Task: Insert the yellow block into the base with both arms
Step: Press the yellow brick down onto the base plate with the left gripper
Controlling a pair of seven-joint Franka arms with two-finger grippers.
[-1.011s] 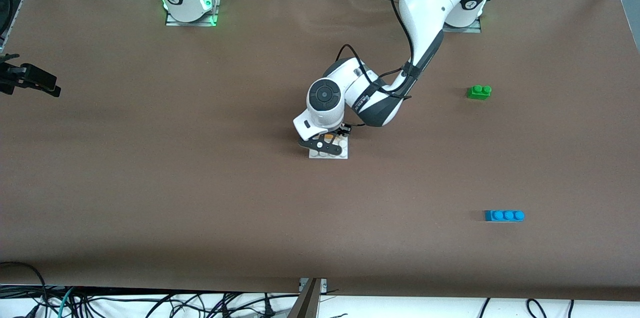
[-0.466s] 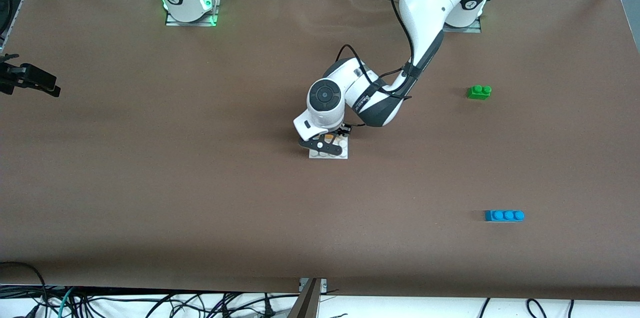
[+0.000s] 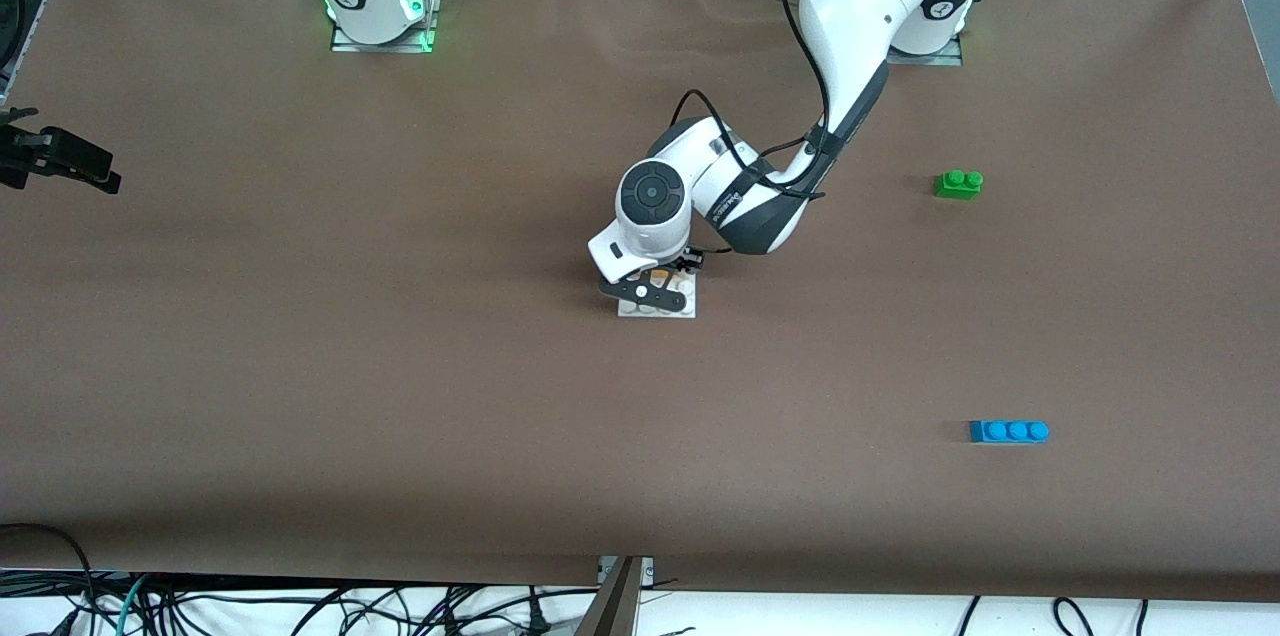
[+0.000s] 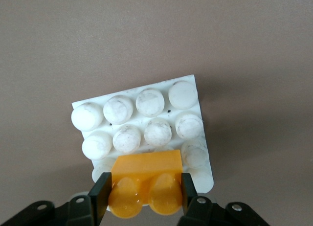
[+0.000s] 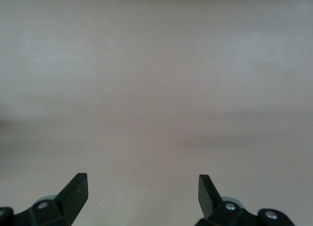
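Note:
My left gripper (image 3: 655, 288) reaches down over the white studded base (image 3: 660, 309) in the middle of the table. It is shut on the yellow block (image 4: 146, 179), one black finger (image 4: 100, 196) against each end. The block's two studs face the wrist camera, and its body sits over the base (image 4: 161, 114) at an edge row of studs. I cannot tell whether it is pressed home. In the front view only a sliver of the yellow block (image 3: 657, 273) shows under the wrist. My right gripper (image 5: 142, 179) is open over bare brown table, with nothing between its fingers.
A green two-stud brick (image 3: 959, 183) lies toward the left arm's end of the table. A blue three-stud brick (image 3: 1010, 431) lies nearer the front camera at that same end. My right gripper's black fingers jut in at the right arm's end.

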